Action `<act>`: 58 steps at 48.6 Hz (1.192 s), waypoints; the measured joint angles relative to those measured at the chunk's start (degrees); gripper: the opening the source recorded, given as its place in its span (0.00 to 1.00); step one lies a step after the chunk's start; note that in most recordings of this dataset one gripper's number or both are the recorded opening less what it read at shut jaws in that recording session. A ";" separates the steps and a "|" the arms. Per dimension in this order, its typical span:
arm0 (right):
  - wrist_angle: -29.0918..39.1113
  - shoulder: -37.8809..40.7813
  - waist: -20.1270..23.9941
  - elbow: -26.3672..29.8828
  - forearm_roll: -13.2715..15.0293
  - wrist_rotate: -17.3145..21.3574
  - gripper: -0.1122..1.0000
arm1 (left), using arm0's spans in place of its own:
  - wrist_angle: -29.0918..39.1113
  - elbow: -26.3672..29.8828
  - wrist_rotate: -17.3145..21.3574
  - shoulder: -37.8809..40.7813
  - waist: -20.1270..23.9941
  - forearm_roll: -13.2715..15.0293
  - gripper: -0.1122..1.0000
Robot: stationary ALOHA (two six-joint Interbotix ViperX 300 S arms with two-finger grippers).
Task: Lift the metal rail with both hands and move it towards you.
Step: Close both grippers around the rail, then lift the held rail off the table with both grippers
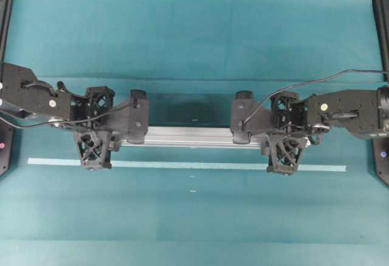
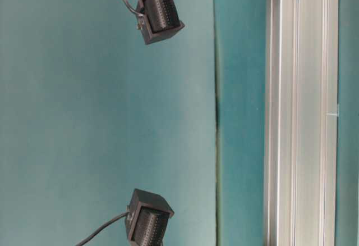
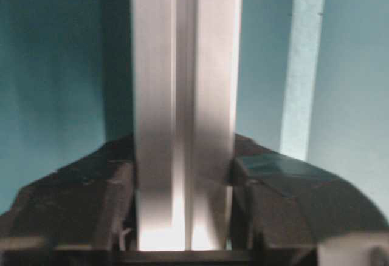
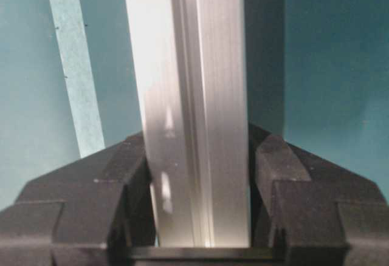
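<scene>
Rail (image 1: 188, 136) lies across the teal table (image 1: 194, 41), just behind the pale tape strip (image 1: 188, 165). Left hand (image 1: 94, 126) and right hand (image 1: 285, 129) straddle its ends, fingers hugging both sides; I judge them clamped. Lift both ends evenly, keeping it level.

Teal table (image 1: 194, 217) fills the view, smooth and matte. The metal rail (image 1: 188, 136) lies across its middle, running left to right. Just below it, a thin pale-blue tape strip (image 1: 182, 164) sits flat on the surface, parallel to the rail.
</scene>
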State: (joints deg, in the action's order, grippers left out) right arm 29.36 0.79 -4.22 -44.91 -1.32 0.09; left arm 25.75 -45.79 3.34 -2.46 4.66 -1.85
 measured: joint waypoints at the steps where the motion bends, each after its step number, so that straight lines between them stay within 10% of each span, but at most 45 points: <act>1: 0.00 0.00 0.00 0.09 0.09 -0.09 0.47 | 0.00 0.00 0.00 0.09 0.00 0.09 0.36; 24: 3.25 -1.05 -1.23 1.41 -0.88 -0.44 0.47 | 1.14 0.70 -0.26 -1.05 0.00 0.00 0.36; 58: 36.21 -13.27 -2.29 20.13 -2.46 -0.53 0.47 | 34.10 18.19 -0.35 -13.89 0.09 0.00 0.36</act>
State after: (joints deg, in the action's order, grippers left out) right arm 65.57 -12.48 -6.50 -24.79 -3.78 -0.44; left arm 59.85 -27.60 2.99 -16.35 4.75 -1.85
